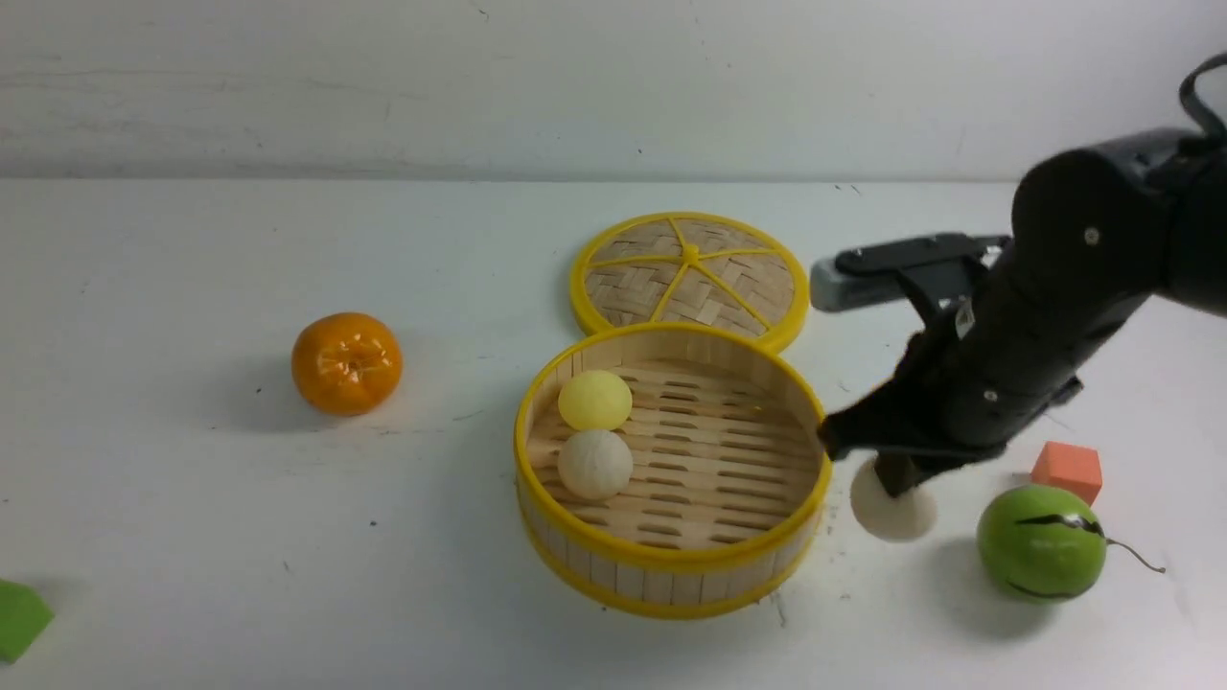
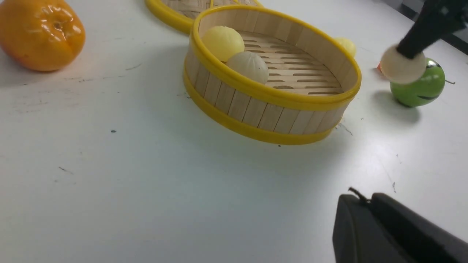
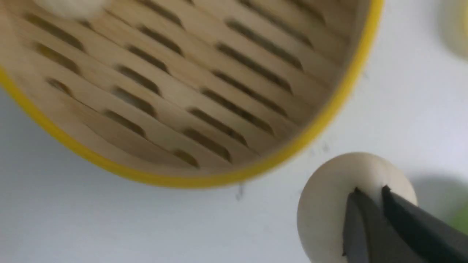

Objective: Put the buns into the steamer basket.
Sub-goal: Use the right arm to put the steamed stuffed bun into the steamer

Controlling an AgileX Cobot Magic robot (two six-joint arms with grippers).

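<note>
The steamer basket (image 1: 671, 565) stands mid-table with a pale yellow bun (image 1: 594, 400) and a cream bun (image 1: 594, 463) on its slotted floor, against the left wall. Just off its right rim, my right gripper (image 1: 897, 487) is shut on the top of another cream bun (image 1: 887, 522). The right wrist view shows the two fingertips (image 3: 369, 191) pinching into that bun (image 3: 329, 212) beside the basket rim (image 3: 204, 180). A second yellow bun (image 2: 346, 44) lies to the right of the basket (image 2: 274, 102). My left gripper (image 2: 365, 201) is shut and empty, over bare table near the basket.
The flat woven lid (image 1: 688, 273) lies behind the basket. An orange (image 1: 346, 363) sits to the left. A green melon ball (image 1: 1042, 541) and an orange-red cube (image 1: 1066, 470) are close to my right gripper. A green block (image 1: 19, 618) is at the front left edge.
</note>
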